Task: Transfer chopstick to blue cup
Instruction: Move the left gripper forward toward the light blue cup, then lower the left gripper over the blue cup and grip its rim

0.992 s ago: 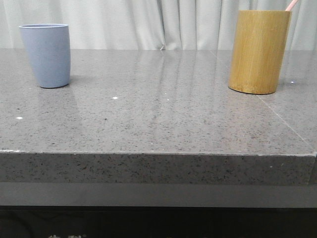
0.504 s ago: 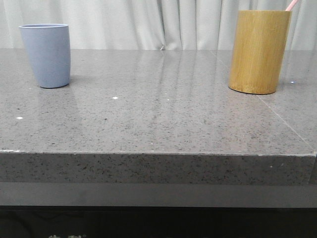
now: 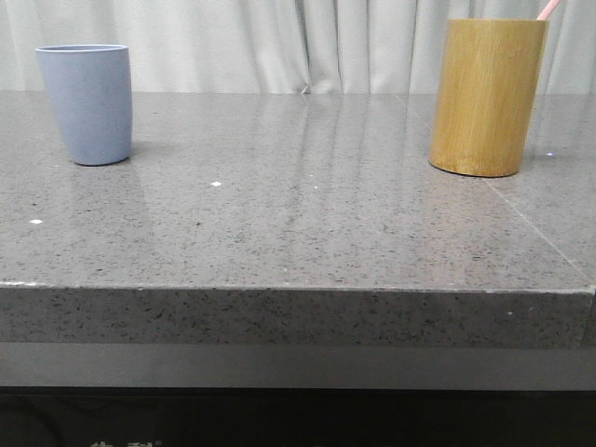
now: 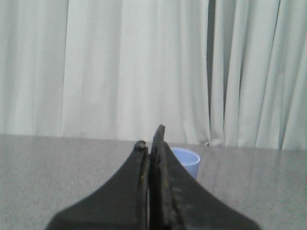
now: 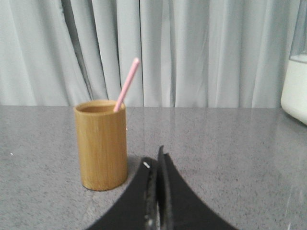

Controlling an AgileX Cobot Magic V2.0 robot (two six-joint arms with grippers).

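Nothing has moved since the earlier front pictures: both containers stand exactly where they stood, and the stick leans as before. At the far left of the front view, the small matte light-blue tapered cup point(image 3: 87, 102) stands upright on the grey speckled stone countertop point(image 3: 298, 223), whose polished top carries soft reflections of the pale pleated curtain point(image 3: 279, 42) hanging behind it; a few tiny white flecks dot the stone. The counter's thick front edge runs straight across, with a dark band beneath. In the left wrist view, the left gripper point(image 4: 152, 143) has its black fingers pressed together with nothing between them, and the blue cup's rim point(image 4: 186, 160) peeks out just past the fingertips. Far to the right on the counter, well apart from the blue cup, the taller tan bamboo cylinder point(image 3: 487, 98) stands upright, and the thin pale pink chopstick point(image 3: 549, 9) rests inside it, tilted, its upper end poking above the rim. In the right wrist view the right gripper point(image 5: 156, 160) is likewise closed and empty, near the bamboo cylinder point(image 5: 101, 143) with the chopstick point(image 5: 127, 84) leaning out of it; a white object point(image 5: 295, 84) sits at the frame's edge.
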